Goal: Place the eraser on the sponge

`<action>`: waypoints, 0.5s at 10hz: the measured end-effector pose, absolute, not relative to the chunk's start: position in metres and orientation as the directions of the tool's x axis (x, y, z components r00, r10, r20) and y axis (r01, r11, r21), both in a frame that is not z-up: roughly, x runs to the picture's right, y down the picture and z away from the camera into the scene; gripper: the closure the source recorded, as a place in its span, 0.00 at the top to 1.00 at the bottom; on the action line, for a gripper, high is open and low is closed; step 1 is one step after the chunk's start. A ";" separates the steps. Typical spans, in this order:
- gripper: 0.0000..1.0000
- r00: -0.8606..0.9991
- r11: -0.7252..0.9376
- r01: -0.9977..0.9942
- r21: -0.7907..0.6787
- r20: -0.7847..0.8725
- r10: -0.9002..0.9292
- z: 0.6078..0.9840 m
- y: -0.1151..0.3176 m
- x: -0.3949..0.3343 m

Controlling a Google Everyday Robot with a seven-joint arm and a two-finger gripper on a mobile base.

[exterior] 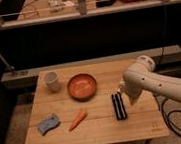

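We saw the black oblong eraser with thin pale lengthwise stripes [119,106] lying flat on the light wooden tabletop [102,131], right of centre and nearer the front edge, its long side running front to back. The small flat blue-grey sponge with wavy edges [49,124] lay near the front left corner, well apart from the eraser, with nothing on it. Between them, just beside the sponge, an orange carrot [77,119] lay at a slant. A round orange-red bowl [82,86] sat towards the back near the middle, and a pale cup [52,81] stood near the back left corner. The robot's white arm [156,85] reached in over the right edge. Its gripper [122,89] hung well above the far end of the eraser, mostly hidden by the arm; we could not tell whether it was open or closed, and it held nothing that we could see.
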State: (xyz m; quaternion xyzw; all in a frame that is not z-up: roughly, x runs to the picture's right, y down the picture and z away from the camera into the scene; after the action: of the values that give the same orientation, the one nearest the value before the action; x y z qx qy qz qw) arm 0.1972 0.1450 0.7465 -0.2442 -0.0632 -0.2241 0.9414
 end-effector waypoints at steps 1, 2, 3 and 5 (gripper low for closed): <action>0.62 0.885 0.777 0.465 -0.425 0.238 -0.400 0.748 0.148 0.196; 0.53 0.879 0.774 0.476 -0.417 0.244 -0.409 0.750 0.150 0.196; 0.42 0.871 0.769 0.490 -0.409 0.252 -0.421 0.753 0.151 0.193; 0.33 0.856 0.761 0.516 -0.393 0.254 -0.450 0.756 0.149 0.190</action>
State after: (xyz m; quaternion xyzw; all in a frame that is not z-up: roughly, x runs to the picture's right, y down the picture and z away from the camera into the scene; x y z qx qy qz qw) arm 0.1898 0.1488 0.7560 -0.2302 -0.0723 -0.2583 0.9355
